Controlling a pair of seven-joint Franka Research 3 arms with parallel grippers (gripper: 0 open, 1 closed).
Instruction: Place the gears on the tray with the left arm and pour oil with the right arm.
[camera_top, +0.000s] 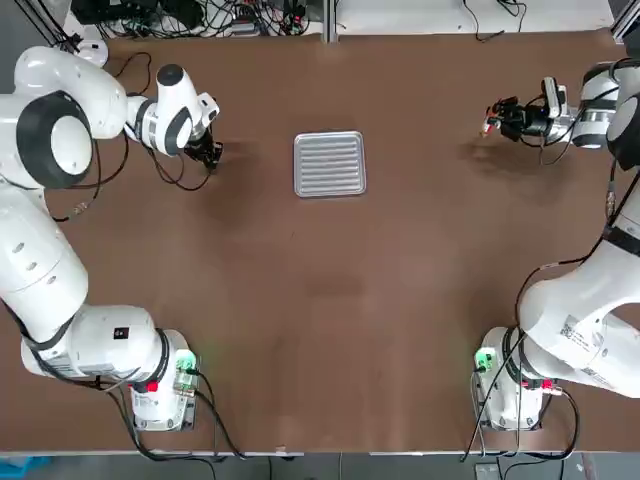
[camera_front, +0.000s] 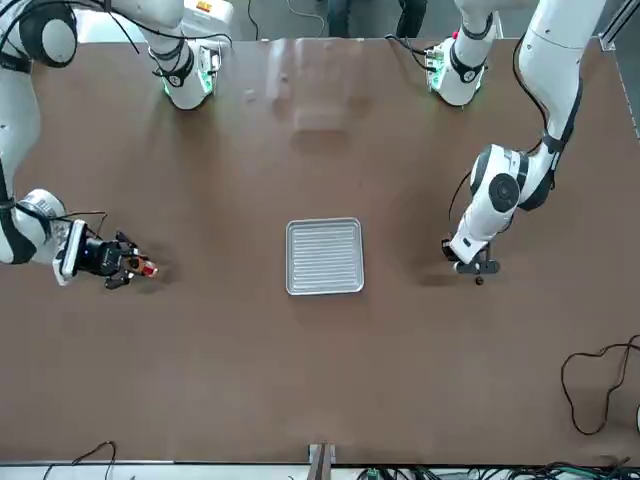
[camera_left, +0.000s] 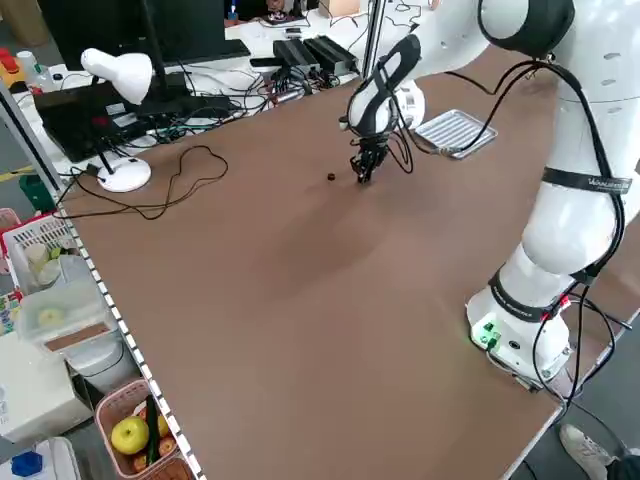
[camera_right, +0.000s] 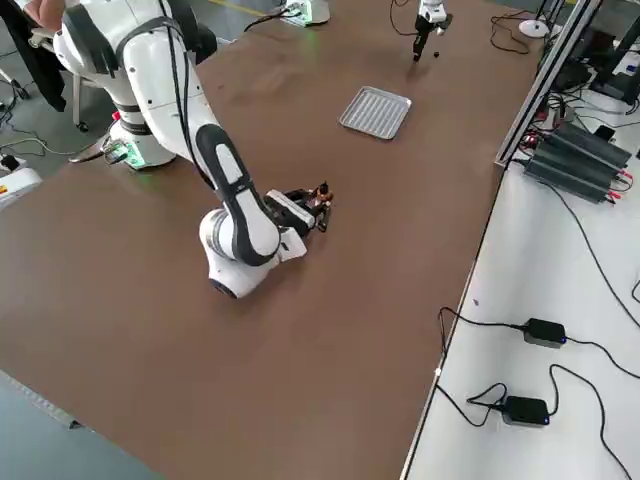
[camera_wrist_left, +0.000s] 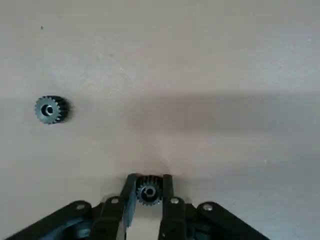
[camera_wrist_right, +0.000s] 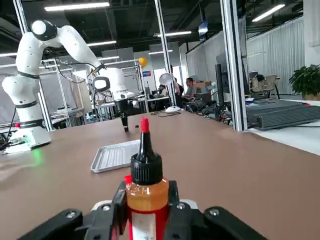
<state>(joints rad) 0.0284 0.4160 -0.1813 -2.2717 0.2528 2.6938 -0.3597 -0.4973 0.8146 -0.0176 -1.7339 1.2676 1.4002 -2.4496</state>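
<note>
- Silver tray (camera_top: 330, 176) sits far, near the middle. The left gripper (camera_top: 213, 162) is far left; lift a bit, then go right. Loopy cables (camera_top: 180, 186) could snag.
- Left wrist view: its fingers are closed on one gear (camera_wrist_left: 149, 191), with just that gear's width between them. Keep the pinch firm, set it down softly. The other gear (camera_wrist_left: 51, 110) lies on the table, apart.
- Right wrist view: the right gripper (camera_wrist_right: 147, 212), far right, is closed around the upright oil bottle (camera_wrist_right: 147, 192). It should wait.
</note>
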